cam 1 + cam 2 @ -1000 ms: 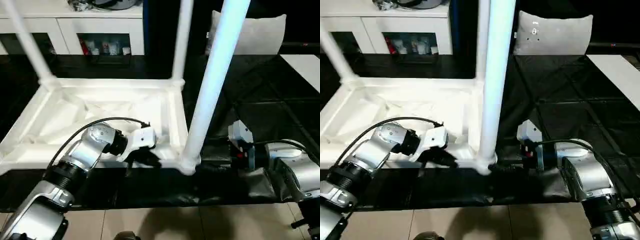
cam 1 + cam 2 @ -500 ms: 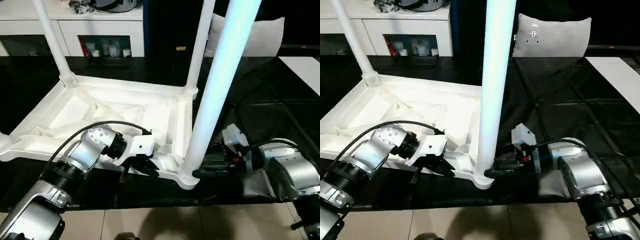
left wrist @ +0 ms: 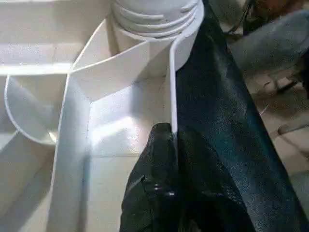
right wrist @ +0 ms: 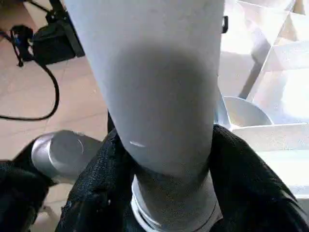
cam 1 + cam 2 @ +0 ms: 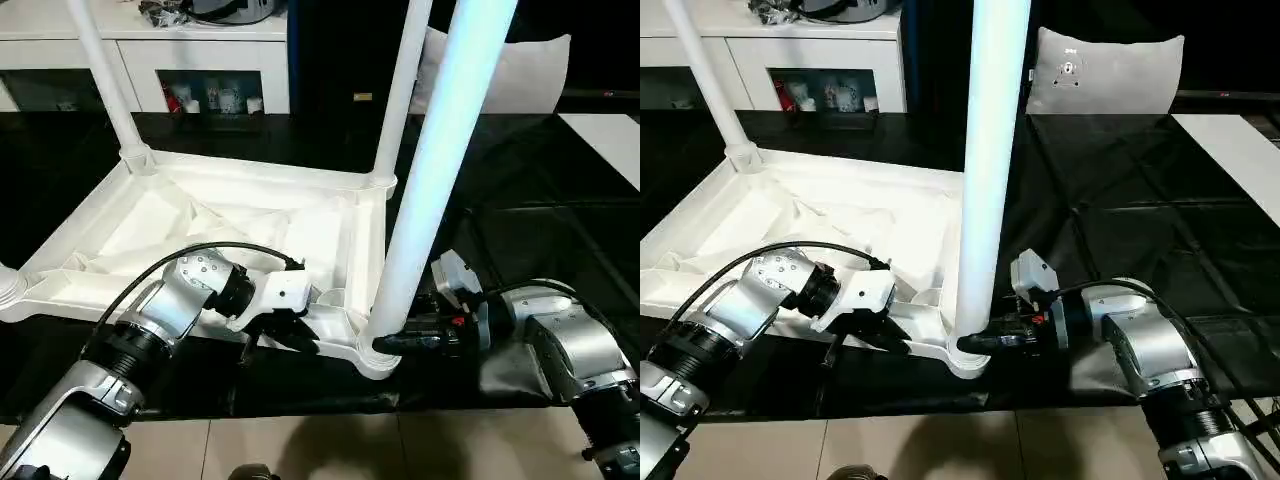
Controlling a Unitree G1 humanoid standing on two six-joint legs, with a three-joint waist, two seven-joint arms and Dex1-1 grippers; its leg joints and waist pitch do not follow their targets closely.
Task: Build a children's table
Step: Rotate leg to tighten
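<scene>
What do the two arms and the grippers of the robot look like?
Both forearms are silver ribbed cylinders. The left gripper has a white housing, black fingers and a black looping cable. The right gripper has a white block and a small red mark.

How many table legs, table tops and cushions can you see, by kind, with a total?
Legs: 4, near-right, far-right, far-left, near-left
Table top: 1
Cushion: 1
Total: 6
</scene>
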